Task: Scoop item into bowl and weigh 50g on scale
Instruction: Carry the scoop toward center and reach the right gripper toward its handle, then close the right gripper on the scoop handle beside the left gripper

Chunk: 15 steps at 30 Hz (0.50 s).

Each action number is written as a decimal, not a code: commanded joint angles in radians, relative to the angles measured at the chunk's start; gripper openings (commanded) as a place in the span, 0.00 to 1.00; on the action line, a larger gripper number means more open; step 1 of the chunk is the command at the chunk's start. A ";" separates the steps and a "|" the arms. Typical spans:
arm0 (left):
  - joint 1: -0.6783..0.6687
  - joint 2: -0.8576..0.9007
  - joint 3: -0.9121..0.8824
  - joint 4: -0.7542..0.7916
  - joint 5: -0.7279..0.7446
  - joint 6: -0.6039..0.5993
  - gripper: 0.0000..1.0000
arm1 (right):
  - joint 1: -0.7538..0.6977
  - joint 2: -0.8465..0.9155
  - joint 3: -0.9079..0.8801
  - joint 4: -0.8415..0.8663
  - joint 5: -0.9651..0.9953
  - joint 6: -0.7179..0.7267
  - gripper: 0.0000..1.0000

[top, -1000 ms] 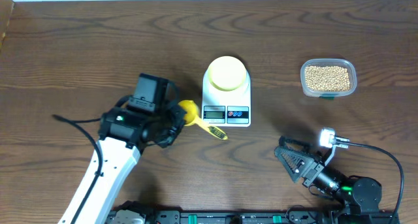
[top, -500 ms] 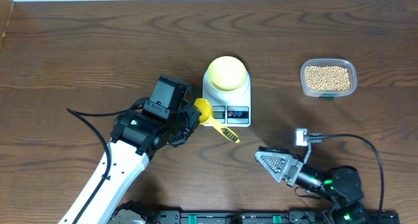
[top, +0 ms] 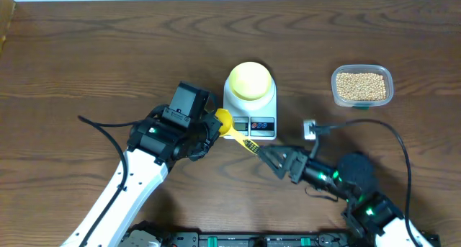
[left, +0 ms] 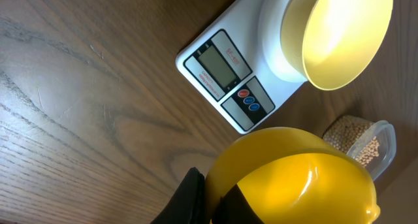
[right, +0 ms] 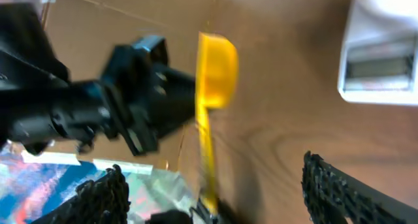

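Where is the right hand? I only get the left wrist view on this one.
Observer: The right hand is high over the table on the display side of the scale, pointing at the scoop.
Operator: Is it gripping the scoop?
Observer: No. In its own wrist view, its fingers stand wide apart, with the tip of the handle between them.
Operator: And where are the beans?
Observer: The beans are in the tub, on the table to the right of the scale, apart from it and from the right hand.
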 commanded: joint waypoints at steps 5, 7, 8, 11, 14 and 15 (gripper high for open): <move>-0.003 0.004 -0.006 -0.002 0.020 -0.058 0.07 | 0.042 0.238 0.139 0.031 0.021 -0.065 0.70; -0.003 0.004 -0.006 -0.002 0.021 -0.074 0.07 | 0.070 0.278 0.147 0.079 0.020 -0.065 0.64; -0.003 0.004 -0.006 -0.002 0.021 -0.077 0.07 | 0.087 0.295 0.148 0.109 0.026 -0.065 0.63; -0.003 0.004 -0.006 -0.002 0.021 -0.079 0.07 | 0.131 0.332 0.148 0.168 0.066 -0.065 0.54; -0.003 0.004 -0.006 -0.003 0.021 -0.079 0.07 | 0.159 0.344 0.148 0.182 0.106 -0.065 0.51; -0.003 0.004 -0.006 -0.006 0.023 -0.079 0.07 | 0.166 0.344 0.148 0.181 0.120 -0.065 0.50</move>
